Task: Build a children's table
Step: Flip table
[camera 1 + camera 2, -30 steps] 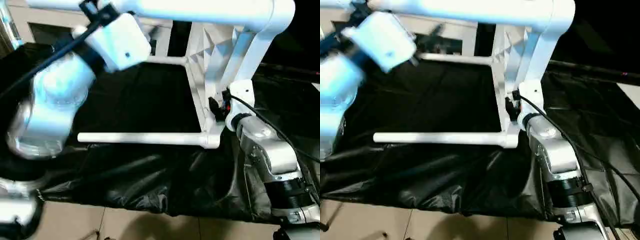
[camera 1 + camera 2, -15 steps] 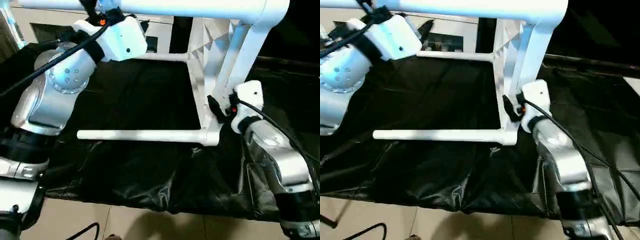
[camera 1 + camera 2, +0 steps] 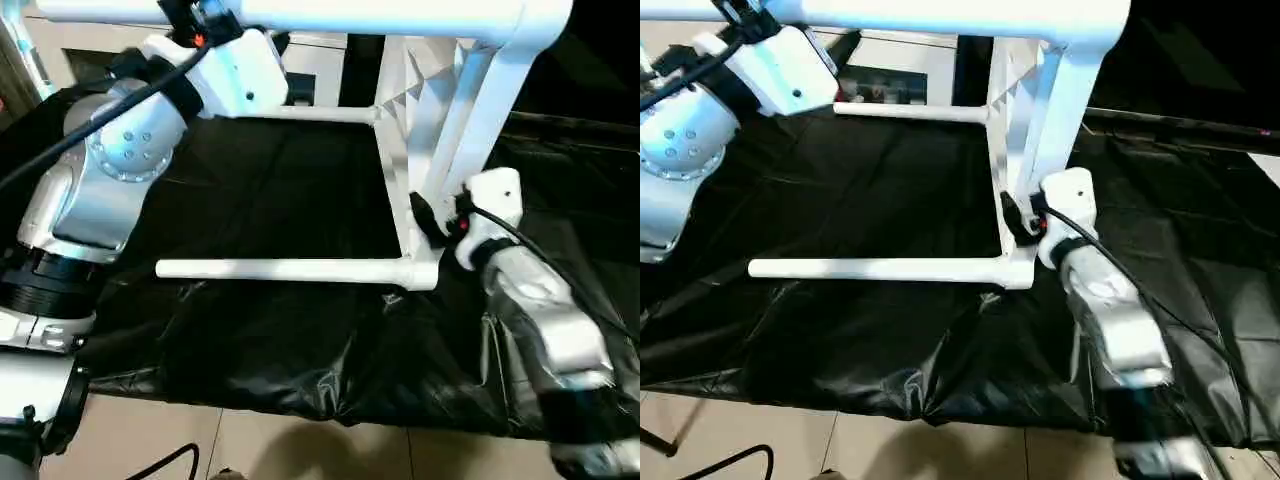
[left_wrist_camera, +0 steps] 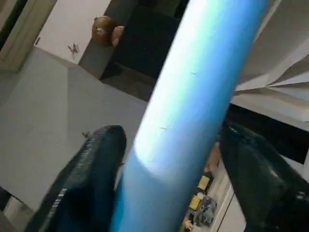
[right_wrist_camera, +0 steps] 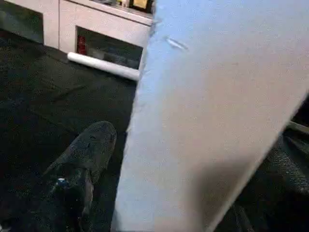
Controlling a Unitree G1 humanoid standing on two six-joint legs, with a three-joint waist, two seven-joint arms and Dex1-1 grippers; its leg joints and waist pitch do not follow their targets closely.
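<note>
While tabletop (image 3: 420,110) stands on edge on black-draped table (image 3: 280,330), top leg (image 4: 193,111) is straddled by left gripper (image 4: 164,188), fingers not seen touching; tabletop edge sits between right gripper (image 5: 159,203) fingers, grip unclear. Leg best seated if pushed squarely into socket, tabletop braced.

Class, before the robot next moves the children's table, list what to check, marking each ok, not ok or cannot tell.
1. Tabletop stands on edge on the black cloth: ok.
2. Lower leg seated in its corner socket: ok.
3. Left gripper at the upper leg: ok.
4. Right gripper at the tabletop: ok.
5. Both grips firm: cannot tell.
6. Fourth leg fitted: cannot tell.
</note>
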